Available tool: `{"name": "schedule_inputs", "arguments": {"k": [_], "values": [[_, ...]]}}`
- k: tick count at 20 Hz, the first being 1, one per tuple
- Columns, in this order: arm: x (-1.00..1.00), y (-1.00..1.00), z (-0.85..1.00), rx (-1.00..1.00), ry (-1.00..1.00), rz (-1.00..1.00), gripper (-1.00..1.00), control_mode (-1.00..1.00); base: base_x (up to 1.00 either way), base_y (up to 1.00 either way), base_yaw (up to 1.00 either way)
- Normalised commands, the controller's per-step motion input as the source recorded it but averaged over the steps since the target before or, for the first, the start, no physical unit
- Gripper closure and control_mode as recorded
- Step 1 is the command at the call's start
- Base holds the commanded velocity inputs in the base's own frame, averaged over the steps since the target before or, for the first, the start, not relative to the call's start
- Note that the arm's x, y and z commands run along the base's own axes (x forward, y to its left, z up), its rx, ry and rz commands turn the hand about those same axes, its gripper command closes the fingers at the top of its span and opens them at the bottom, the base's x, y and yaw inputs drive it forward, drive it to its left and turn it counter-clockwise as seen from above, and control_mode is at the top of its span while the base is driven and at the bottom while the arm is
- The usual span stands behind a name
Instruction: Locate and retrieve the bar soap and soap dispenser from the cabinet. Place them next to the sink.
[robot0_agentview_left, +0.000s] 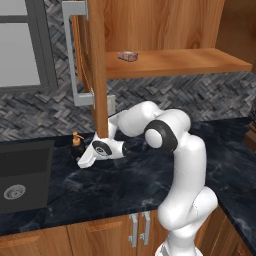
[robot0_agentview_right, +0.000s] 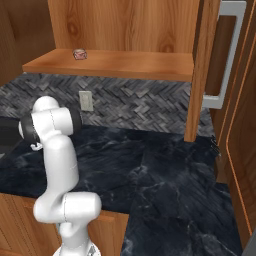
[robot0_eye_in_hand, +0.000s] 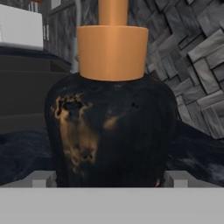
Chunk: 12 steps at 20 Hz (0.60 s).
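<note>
The soap dispenser (robot0_agentview_left: 76, 145), a squat black bottle with a tan-orange pump, stands upright on the dark marble counter just right of the sink (robot0_agentview_left: 25, 175). My gripper (robot0_agentview_left: 83, 161) is low at its base. In the hand view the soap dispenser (robot0_eye_in_hand: 109, 127) sits between my fingertips (robot0_eye_in_hand: 43, 179), which press against both its sides, so my gripper (robot0_eye_in_hand: 109, 180) is shut on it. The bar soap (robot0_agentview_left: 128, 55) (robot0_agentview_right: 79, 53) lies on the plank shelf of the cabinet (robot0_agentview_left: 190, 62) (robot0_agentview_right: 125, 62), above and to the right of my hand.
The open cabinet door (robot0_agentview_left: 97, 65) (robot0_agentview_right: 202, 70) with its long silver handle (robot0_agentview_left: 72, 55) hangs straight above my hand and forearm. A wall outlet (robot0_agentview_right: 86, 100) is set in the herringbone backsplash. Low wooden doors (robot0_agentview_left: 135, 227) run below the counter edge.
</note>
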Motion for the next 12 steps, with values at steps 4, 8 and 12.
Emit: {"name": "schedule_inputs", "arguments": {"k": [4,8,12], "values": [[0.00,0.00,0.00,0.00,0.00,0.00,-1.00,-1.00,0.00,0.00,0.00],[0.00,0.00,0.00,0.00,0.00,0.00,-1.00,-1.00,0.00,0.00,0.00],[0.01,-0.11,0.01,-0.02,0.02,0.00,-1.00,-1.00,0.00,0.00,0.00]]}}
